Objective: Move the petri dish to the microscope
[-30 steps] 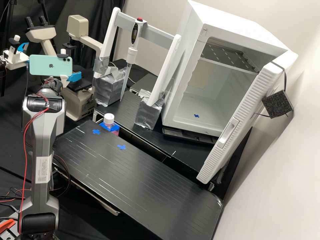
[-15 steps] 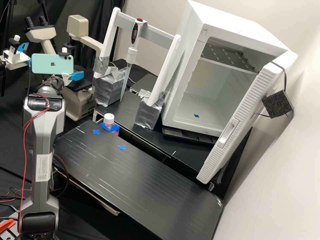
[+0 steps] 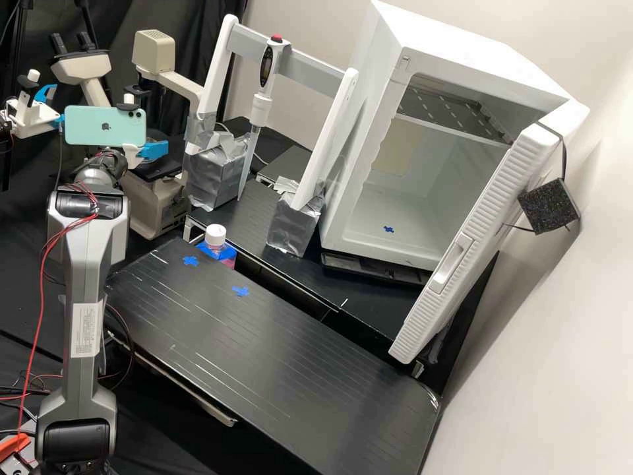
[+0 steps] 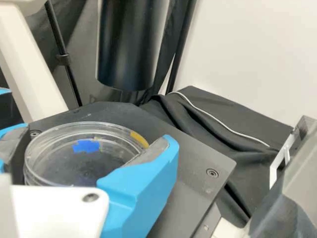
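Where the microscope (image 3: 155, 204) stands, the placing step looks to be in hand, near its end by my reading. Hand (image 4: 96, 133) is over the dark stage (image 4: 195, 163), its blue fingers (image 4: 143, 183) parted by about the width of the petri dish (image 4: 62, 166) and, as I judge it, open, with the rim between them. Next move calls for backing off with the fingers already open, without dragging the dish. Likely trouble: one finger clinging to the wall and nudging the dish askew. Position noted: dish directly between the fingertips, close to level, with a blue mark (image 4: 85, 146) showing within its outline. Cannot tell whether its base touches the stage; the near side is hidden by the hand. Black cylinder (image 4: 130, 44) hangs beyond the fingertips, higher than the dish and apart from it.
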Controlling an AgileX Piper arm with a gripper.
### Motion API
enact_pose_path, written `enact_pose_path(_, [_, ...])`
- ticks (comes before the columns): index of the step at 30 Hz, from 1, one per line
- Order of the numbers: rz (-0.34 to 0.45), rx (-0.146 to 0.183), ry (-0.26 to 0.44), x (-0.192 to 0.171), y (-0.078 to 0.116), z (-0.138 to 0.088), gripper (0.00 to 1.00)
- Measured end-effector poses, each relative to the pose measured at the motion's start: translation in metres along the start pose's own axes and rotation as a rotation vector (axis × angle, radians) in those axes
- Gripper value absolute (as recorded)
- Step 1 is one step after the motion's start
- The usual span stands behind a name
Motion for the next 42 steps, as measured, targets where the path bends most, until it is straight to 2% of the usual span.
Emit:
enact_pose_path(2, [0.001,-0.006,-0.001,0.0,0.0,0.001,1.0])
enact_pose_path(7, [0.004,0.026,-0.01,0.001,0.002,0.0,1.0])
enact_pose_path(12, [0.004,0.03,-0.014,0.001,0.002,0.002,1.0])
enact_pose_path(17, [0.0,0.059,-0.017,-0.005,0.005,0.007,1.0])
enact_pose_path(21, [-0.012,0.066,-0.006,-0.017,0.012,0.009,1.0])
enact_pose_path(23, [-0.02,0.076,0.011,-0.026,0.015,0.008,1.0])
enact_pose_path(26, [-0.033,0.113,0.051,-0.045,0.02,0.009,1.0])
enact_pose_path(28, [-0.031,0.144,0.101,-0.065,0.029,0.008,1.0])
enact_pose_path(30, [-0.026,0.161,0.138,-0.084,0.033,0.011,1.0])
enact_pose_path(31, [-0.009,0.168,0.164,-0.095,0.039,0.01,1.0])
enact_pose_path(34, [0.049,0.222,0.228,-0.13,0.05,0.015,1.0])
enact_pose_path(39, [0.19,0.252,0.334,-0.195,0.06,0.029,1.0])
enact_pose_path(42, [0.286,0.259,0.348,-0.225,0.061,0.044,1.0])
